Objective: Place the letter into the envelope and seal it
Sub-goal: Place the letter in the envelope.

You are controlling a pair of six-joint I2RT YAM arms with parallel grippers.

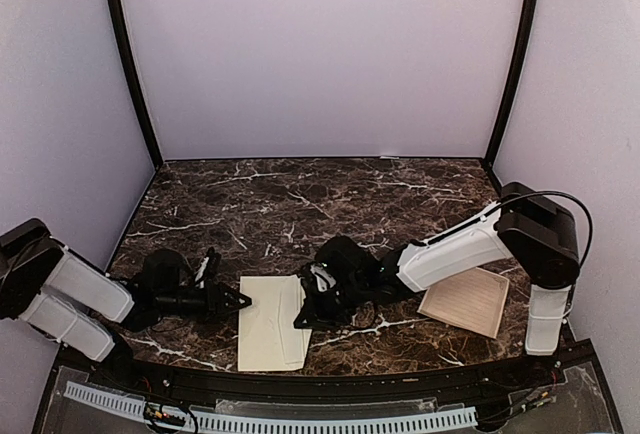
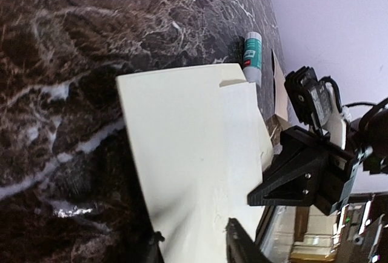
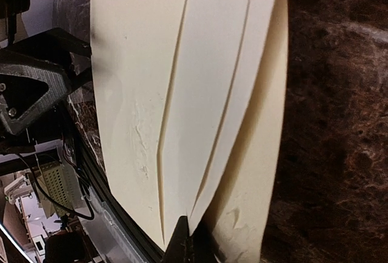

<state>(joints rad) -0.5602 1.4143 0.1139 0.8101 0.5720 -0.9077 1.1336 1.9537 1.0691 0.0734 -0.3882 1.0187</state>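
One cream envelope (image 1: 268,339) lies flat on the marble worktop (image 1: 300,194) near its front edge, with the left gripper (image 1: 243,301) at its left edge, jaws slightly spread, and the right gripper (image 1: 303,321) over its folded right side, jaws pressed together, any pinch on paper unclear.
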